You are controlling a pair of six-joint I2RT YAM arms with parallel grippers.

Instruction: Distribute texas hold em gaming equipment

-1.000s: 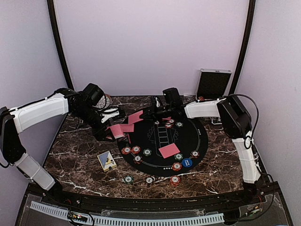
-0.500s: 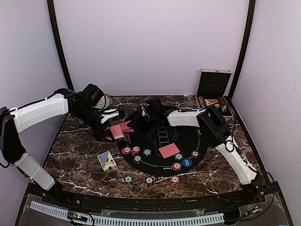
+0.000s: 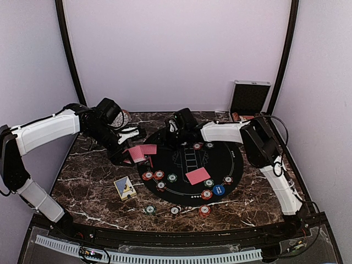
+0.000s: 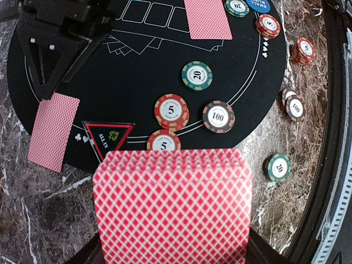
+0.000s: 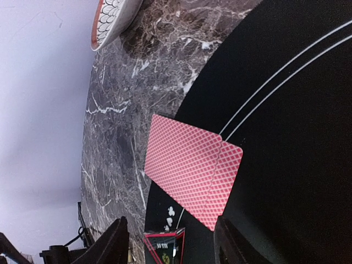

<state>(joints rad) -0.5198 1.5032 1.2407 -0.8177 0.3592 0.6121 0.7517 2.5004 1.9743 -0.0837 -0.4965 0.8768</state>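
Observation:
My left gripper [image 3: 127, 155] is shut on a fanned deck of red-backed cards [image 4: 173, 209], which hides its fingers, just off the left edge of the round black mat [image 3: 231, 159]. My right gripper [image 5: 173, 245] is open with nothing between its fingers, hovering low over two overlapping red-backed cards [image 5: 192, 168] that lie across the mat's far-left rim; they also show as cards [image 3: 147, 148]. Another card [image 3: 197, 176] lies face down mid-mat. Several poker chips [image 3: 159, 175] sit on the mat, and three small stacks of chips [image 3: 174, 210] lie on the marble in front of it.
A small yellow-and-blue card box [image 3: 125, 188] lies on the marble left of the mat. A patterned bowl [image 5: 113, 19] stands at the back left behind my left arm. A silver case [image 3: 250, 96] stands open at the back right. A triangular marker [image 4: 107, 137] sits on the mat's left rim.
My right gripper moved a little left and down with a card, opened and left it overlapping the card at the mat's left rim. My left arm stayed still.

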